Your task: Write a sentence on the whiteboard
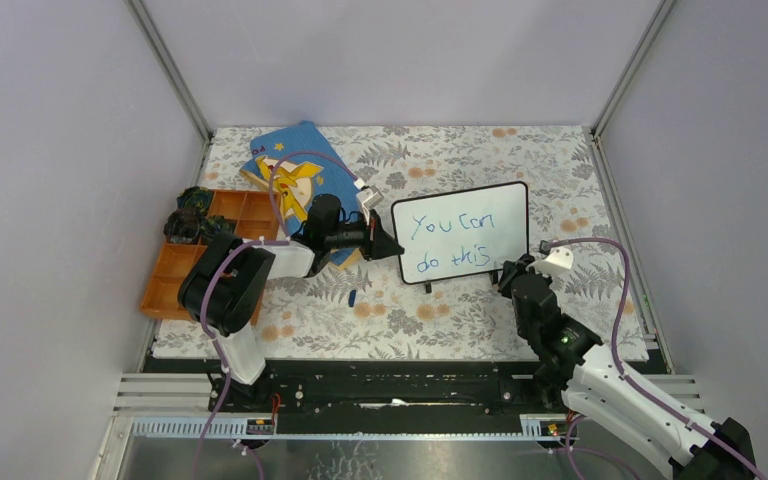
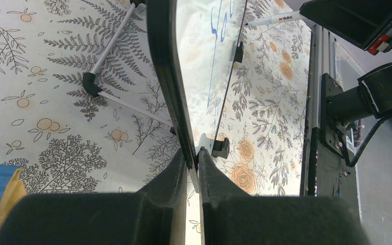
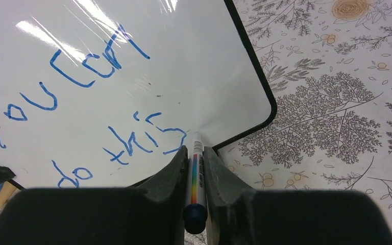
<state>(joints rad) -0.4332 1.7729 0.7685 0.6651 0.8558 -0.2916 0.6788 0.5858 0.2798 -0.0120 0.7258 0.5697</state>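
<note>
Grey walls (image 1: 50, 150) enclose a table under a floral cloth (image 1: 400, 320). At far left sits an orange tray (image 1: 165, 285) with dark items in its rear compartments. Just right of it a blue book (image 1: 295, 150) lies flat, partly under the left arm. The left gripper (image 1: 392, 247) has its fingers clamped on the whiteboard (image 1: 505, 205) at its left frame edge. The whiteboard stands near the centre of the cloth on black feet, leaning back. The sentence (image 1: 455, 224) reads "You can / do this" in blue, two lines, filling the left and middle of the board. At the board's lower right corner, the right gripper (image 3: 195, 153) has its fingers closed on a marker (image 3: 196, 173), tip pointing at the board just right of "this"; contact cannot be confirmed.
</note>
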